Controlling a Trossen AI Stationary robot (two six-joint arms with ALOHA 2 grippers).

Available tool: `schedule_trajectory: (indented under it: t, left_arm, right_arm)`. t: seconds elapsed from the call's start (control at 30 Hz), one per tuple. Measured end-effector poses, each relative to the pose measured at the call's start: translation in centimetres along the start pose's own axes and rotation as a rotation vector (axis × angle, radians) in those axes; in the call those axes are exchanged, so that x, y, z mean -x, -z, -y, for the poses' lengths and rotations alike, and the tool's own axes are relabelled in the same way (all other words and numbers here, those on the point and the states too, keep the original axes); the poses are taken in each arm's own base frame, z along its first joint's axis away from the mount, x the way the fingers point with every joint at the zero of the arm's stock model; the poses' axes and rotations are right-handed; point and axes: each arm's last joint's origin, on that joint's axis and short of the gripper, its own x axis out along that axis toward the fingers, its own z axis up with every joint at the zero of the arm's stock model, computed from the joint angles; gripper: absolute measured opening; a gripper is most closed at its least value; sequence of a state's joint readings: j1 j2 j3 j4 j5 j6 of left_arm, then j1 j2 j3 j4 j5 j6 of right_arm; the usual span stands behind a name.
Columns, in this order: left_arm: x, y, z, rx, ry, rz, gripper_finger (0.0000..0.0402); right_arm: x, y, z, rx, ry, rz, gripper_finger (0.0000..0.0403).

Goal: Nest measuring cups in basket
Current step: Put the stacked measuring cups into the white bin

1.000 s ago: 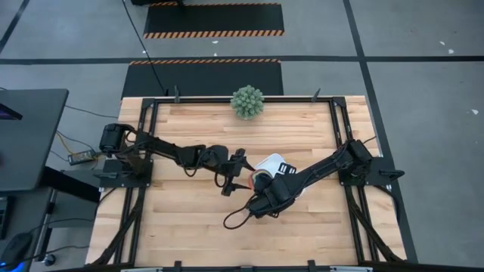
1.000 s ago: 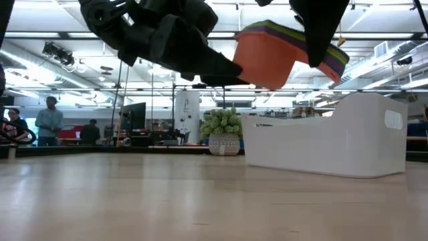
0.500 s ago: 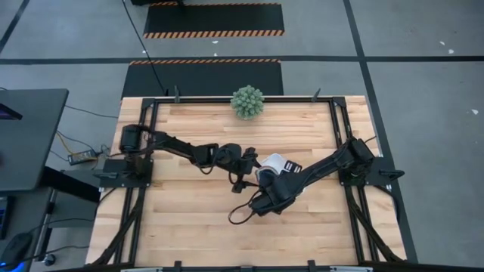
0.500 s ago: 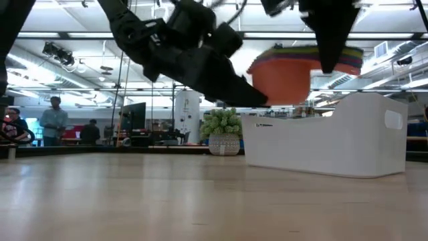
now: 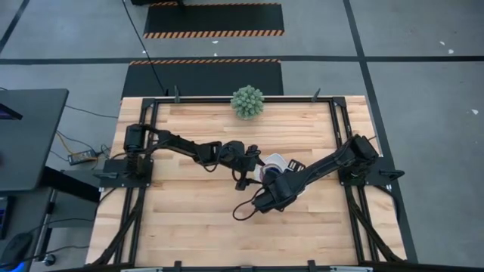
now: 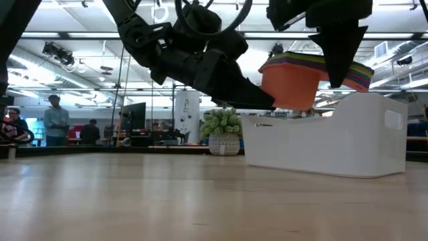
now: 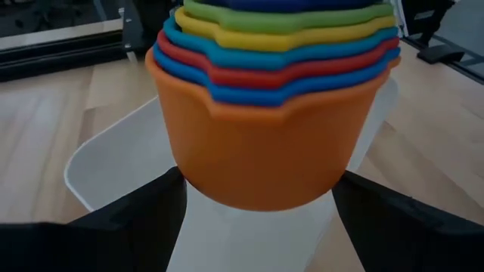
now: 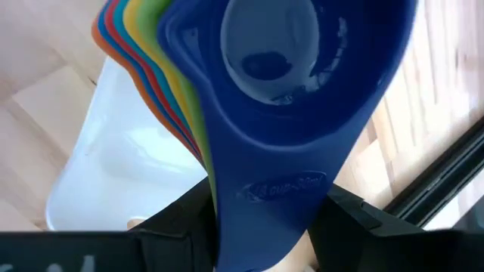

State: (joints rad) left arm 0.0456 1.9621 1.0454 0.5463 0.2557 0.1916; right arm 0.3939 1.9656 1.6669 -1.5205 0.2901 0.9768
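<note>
The measuring cups (image 6: pixel 297 84) are nested into one stack, orange cup outermost and lowest, with blue, red, yellow and green rims stepped above it and a dark blue cup innermost. In the low view the stack hangs in the air above the near-left edge of the basket (image 6: pixel 334 140), clear of the table (image 6: pixel 167 201). The left wrist view shows the basket's white floor directly beneath the orange cup.

The right gripper (image 8: pixel 265 219) reaches in from the right side of the table and holds the stack by its flat handles; its two fingers are closed on the dark blue handle, one on each side. In the low view this arm comes down from above onto the handle end of the stack.

The left gripper (image 7: pixel 257 204) reaches in from the left side of the table, and its fingers (image 7: pixel 136 219) are spread on either side of the orange cup's base. Whether the fingers actually touch the cup cannot be told.

In the high view both grippers meet over the basket (image 5: pixel 276 160) near the table's middle, the arms covering most of it. A green spiky ball plant (image 5: pixel 247 101) stands at the far edge of the table, well apart from the basket. People stand in the room beyond the table.
</note>
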Motion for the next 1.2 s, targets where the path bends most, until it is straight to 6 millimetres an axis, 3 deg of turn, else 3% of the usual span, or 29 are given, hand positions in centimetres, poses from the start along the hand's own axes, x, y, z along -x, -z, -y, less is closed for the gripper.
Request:
schedule_trajectory:
  t: [0.33, 0.5, 0.8, 1.2]
  left_arm:
    - [0.0, 0.2, -0.3, 0.004, -0.026, -0.009, 0.0325]
    - [-1.0, 1.2, -0.4, 0.01, -0.028, 0.001, 0.0325]
    - [-2.3, 1.0, -0.7, 0.011, -0.012, -0.019, 0.0325]
    - [-1.6, 0.6, -0.7, 0.023, -0.021, -0.091, 0.0325]
  right_arm:
    - [-2.1, 0.4, 0.2, -0.026, -0.018, -0.014, 0.0173]
    - [-2.3, 0.5, 0.2, -0.009, -0.019, -0.034, 0.0173]
    - [-3.1, 1.3, 0.1, -0.017, -0.016, -0.095, 0.0174]
    - [-3.4, 1.3, -0.2, -0.011, -0.044, -0.105, 0.0173]
